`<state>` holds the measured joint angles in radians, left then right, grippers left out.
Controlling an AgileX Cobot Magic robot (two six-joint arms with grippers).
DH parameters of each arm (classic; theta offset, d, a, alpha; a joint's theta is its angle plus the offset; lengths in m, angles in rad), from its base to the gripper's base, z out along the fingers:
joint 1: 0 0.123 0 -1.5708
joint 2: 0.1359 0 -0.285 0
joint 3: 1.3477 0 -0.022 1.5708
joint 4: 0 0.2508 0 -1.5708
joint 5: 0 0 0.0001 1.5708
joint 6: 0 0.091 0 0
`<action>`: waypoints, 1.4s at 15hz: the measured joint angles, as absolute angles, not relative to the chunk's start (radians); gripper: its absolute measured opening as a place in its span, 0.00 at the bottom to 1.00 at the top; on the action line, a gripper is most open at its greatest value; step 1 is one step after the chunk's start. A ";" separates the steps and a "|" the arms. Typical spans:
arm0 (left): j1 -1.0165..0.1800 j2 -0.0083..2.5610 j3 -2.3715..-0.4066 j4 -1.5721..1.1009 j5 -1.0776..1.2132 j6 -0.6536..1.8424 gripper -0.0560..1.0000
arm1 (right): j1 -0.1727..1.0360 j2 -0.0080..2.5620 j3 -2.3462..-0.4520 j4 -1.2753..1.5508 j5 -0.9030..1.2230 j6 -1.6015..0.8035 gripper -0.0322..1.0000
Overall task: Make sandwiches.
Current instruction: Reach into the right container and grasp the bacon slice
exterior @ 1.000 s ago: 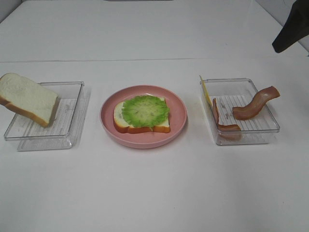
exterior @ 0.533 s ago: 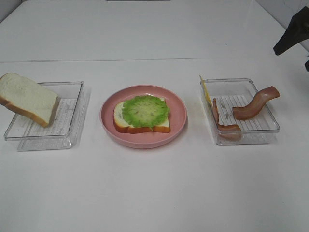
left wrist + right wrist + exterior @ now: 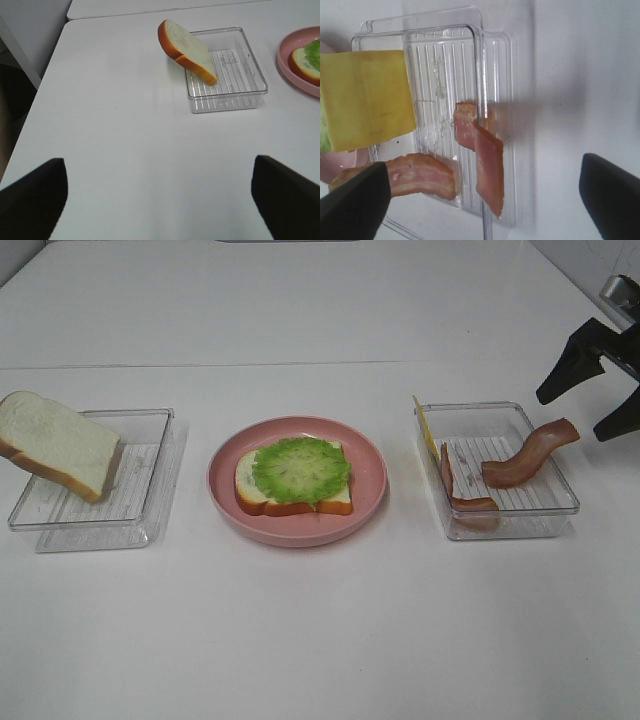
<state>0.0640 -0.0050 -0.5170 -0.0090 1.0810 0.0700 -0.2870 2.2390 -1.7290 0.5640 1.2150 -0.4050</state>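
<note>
The pink plate (image 3: 372,480) sits mid-tabletop (image 3: 320,640), carrying a bread slice (image 3: 262,502) with a lettuce leaf (image 3: 300,469) flat on top. At 9 o'clock from the plate, a second bread slice (image 3: 58,445) leans tilted on the 9 o'clock rim of the left tray (image 3: 140,515). At 3 o'clock, the right tray (image 3: 545,508) holds a cheese square (image 3: 427,430) upright against its 9 o'clock wall and a flat bacon strip (image 3: 462,495) on edge just beside it. A curved bacon strip (image 3: 528,455) is draped over its 3 o'clock rim. The right hand (image 3: 574,416) hovers at that tray's 2 o'clock, fingers spread, empty. The left hand (image 3: 160,200) is also spread and empty above bare tabletop.
</note>
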 joint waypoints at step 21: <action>0.064 -0.005 -0.517 -0.009 1.081 0.070 0.92 | -0.287 2.317 -1.730 0.641 1.215 -0.412 0.42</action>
<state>0.0640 -0.0050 -0.5170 -0.0090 1.0810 0.0700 -0.2870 2.3170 -1.7300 0.6410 1.2150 -0.4120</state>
